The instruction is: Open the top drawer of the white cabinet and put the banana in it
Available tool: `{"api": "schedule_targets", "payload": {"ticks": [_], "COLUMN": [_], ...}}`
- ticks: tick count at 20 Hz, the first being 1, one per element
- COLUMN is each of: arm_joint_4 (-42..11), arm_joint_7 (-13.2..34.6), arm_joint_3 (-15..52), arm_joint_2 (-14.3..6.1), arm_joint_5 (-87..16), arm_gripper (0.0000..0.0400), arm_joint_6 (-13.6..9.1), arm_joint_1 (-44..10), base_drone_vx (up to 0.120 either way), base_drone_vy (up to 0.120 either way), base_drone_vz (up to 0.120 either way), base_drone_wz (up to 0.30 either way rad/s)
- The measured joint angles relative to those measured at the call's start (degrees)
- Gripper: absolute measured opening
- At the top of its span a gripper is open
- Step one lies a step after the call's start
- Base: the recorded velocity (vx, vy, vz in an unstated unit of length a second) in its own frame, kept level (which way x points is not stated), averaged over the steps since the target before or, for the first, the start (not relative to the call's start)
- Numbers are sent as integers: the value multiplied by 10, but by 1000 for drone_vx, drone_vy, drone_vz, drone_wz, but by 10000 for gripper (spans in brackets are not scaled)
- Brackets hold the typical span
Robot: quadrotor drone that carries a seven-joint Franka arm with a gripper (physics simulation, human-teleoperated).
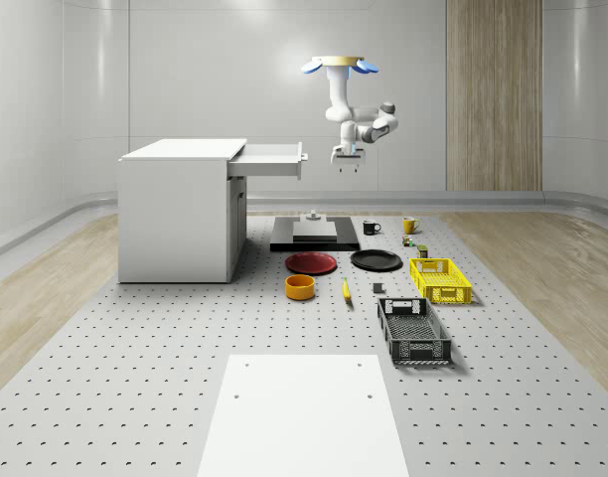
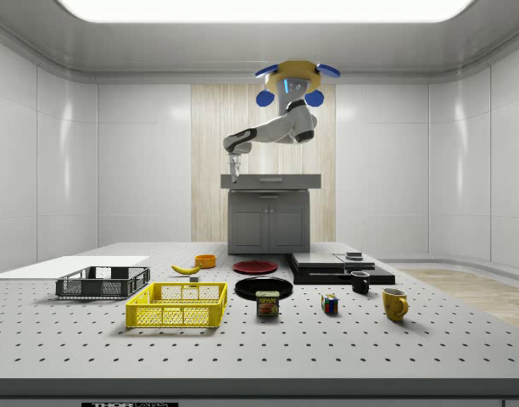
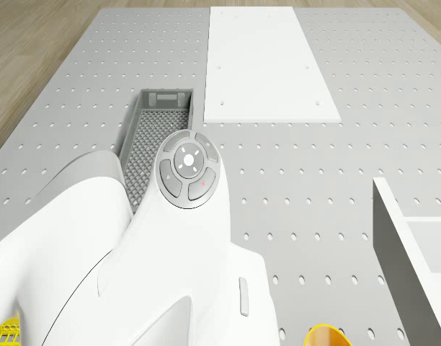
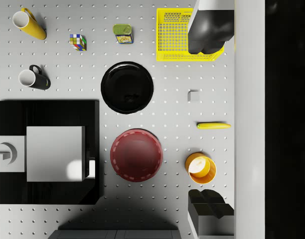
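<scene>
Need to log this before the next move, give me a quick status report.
Drone hovering beside top drawer, drawer pulled open. Gripper just off drawer front, jaws open, empty. Banana on table by orange bowl. Nothing on the banana.

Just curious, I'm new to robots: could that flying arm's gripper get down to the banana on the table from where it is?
Probably yes. The gripper hangs open beside the pulled-out top drawer, well above the banana, which lies alone on bare table with nothing over it.

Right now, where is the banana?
The banana lies on the table, in the whole-scene view just right of the orange bowl and left of the yellow basket.
</scene>
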Motion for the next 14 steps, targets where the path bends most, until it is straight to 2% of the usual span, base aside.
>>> {"api": "schedule_targets", "payload": {"ticks": [9, 14], "arm_joint_4": [0, 0], "arm_joint_7": [0, 0], "arm_joint_3": [0, 0], "arm_joint_2": [1, 2], "arm_joint_5": [1, 1], "arm_gripper": [400, 400], "arm_joint_6": [-1, -2], "arm_joint_1": [0, -1], "base_drone_vx": [120, 120], "base_drone_vy": [0, 112], "base_drone_vz": [-120, -120], "base_drone_wz": [0, 0]}}
